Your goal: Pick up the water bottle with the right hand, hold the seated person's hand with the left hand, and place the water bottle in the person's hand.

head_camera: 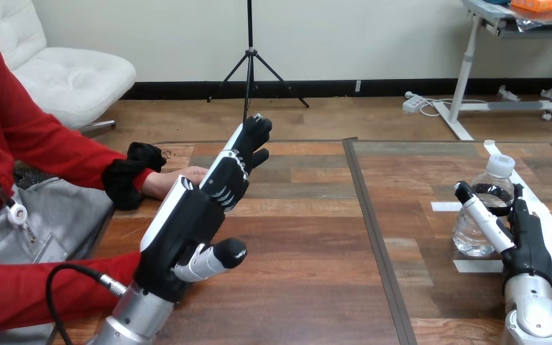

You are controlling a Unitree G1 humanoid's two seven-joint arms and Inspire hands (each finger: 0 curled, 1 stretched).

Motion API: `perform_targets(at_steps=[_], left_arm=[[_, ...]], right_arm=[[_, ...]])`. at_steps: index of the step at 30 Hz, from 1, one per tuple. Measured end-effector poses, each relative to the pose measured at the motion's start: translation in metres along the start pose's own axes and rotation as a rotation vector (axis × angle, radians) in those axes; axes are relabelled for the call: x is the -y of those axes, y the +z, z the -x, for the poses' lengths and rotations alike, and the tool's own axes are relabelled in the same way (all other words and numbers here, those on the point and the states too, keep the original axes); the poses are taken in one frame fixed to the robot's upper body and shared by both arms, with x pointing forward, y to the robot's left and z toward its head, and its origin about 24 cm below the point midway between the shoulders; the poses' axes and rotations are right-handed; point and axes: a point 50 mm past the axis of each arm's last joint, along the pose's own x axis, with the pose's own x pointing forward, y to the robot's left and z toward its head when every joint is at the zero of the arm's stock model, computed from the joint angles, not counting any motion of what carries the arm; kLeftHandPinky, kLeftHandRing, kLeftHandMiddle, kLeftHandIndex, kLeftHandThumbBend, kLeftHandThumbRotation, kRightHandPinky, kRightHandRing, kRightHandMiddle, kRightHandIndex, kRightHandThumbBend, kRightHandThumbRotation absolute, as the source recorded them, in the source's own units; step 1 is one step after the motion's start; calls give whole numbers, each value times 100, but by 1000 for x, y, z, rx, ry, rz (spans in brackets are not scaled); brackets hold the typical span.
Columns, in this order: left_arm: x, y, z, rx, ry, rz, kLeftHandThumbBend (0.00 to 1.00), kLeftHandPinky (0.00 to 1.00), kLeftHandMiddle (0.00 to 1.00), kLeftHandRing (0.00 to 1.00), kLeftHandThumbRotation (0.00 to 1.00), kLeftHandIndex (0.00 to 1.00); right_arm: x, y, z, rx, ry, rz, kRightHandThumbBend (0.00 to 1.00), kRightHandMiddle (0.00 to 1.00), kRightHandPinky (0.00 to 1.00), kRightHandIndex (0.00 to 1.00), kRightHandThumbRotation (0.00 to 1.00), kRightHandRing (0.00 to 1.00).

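Observation:
A clear water bottle (483, 215) with a white cap stands on the table at the right. My right hand (528, 248) is on it: the thumb lies across its front and the fingers are held open along its right side. My left hand (187, 223) is raised at centre left with straight fingers pointing away and the thumb sticking out. Just behind it, the person's hand (169, 181) rests on the table, largely hidden by my fingers. I cannot tell whether the two touch.
White tape strips (474, 266) mark the table round the bottle. A dark seam (374, 237) runs down the table's middle. The person's other arm in a red sleeve (36, 291) lies along the lower left edge.

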Motion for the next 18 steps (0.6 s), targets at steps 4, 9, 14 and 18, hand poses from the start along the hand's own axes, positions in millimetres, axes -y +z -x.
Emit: perform_targets(at_steps=[4,9,14,18], left_arm=[[0,1,1,3,-4,-3,100,96,100,100,80,100],[-1,2,3,7,1,-2,100,96,100,100,80,100],[-2,3,5,13,15,3,100,96,100,100,79,100],[-2,3,6,17,17,5,100,95,100,100,78,100]], right_arm=[[0,0,0,-1,-1,-5,100,100,97,100,49,100],[1,0,0,-3,-19,1,100,95,89,96,39,94],[2,-1,0,-12,-57,-31,100,84,68,85,21,79],[4,-1,0,-17,-107,-38,99,68,56,71,11,66]])
